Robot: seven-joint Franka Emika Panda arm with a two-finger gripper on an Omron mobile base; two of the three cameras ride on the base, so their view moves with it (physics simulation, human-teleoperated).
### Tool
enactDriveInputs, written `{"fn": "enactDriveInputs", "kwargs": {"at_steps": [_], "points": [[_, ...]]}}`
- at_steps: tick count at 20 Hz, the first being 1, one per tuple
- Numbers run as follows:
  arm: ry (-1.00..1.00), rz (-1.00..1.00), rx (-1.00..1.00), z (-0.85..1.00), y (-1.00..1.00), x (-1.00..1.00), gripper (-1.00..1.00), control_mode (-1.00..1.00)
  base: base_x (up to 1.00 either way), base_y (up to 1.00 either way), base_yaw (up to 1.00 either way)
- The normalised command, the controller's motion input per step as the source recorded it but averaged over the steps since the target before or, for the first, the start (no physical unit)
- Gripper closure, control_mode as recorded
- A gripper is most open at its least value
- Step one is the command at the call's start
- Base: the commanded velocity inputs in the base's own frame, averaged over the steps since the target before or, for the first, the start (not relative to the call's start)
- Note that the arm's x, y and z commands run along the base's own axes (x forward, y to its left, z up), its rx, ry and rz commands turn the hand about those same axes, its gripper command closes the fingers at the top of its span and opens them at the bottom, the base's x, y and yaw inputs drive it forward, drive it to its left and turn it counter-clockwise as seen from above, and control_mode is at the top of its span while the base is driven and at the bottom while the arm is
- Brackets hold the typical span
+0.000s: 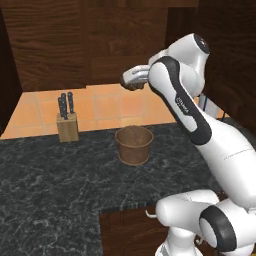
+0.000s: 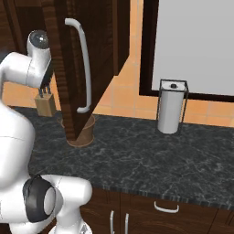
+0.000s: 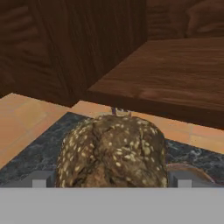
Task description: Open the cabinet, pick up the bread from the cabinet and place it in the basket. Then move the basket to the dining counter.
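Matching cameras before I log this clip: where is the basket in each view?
Left base view: the basket stands mid-picture on the black countertop, right of the knife block.
Right base view: left of centre, partly behind the open cabinet door.
Hand view: the brown curve low right, beside the bread, may be its rim; unsure.
Shared landmark: the black countertop.

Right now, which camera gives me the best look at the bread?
The hand view: the bread, a seeded brown lump, sits large between the fingertips. The left base view shows the gripper above the basket, with no bread discernible. In the right base view the cabinet door blocks it.
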Motion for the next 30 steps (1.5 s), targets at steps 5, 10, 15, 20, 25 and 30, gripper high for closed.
{"fn": "enactDriveInputs", "kwargs": {"at_steps": [5,10,15,20,25,30], "points": [[0.0,-0.12,-0.01,0.0,0.0,-1.0,1.0,-1.0,0.0,0.0,0.0],[0.12,-0.24,-0.07,-0.51,0.0,-0.43,1.0,-1.0,0.0,0.0,0.0],[0.14,-0.19,0.0,-0.61,0.0,-0.19,1.0,-1.0,0.0,0.0,0.0],[0.15,-0.12,0.0,-0.61,-0.24,0.0,1.0,-1.0,0.0,0.0,0.0],[0.1,-0.1,0.0,-0.3,-0.3,0.15,1.0,-1.0,0.0,0.0,0.0],[0.11,-0.11,0.0,-0.26,-0.14,0.13,1.0,-1.0,0.0,0.0,0.0]]}}
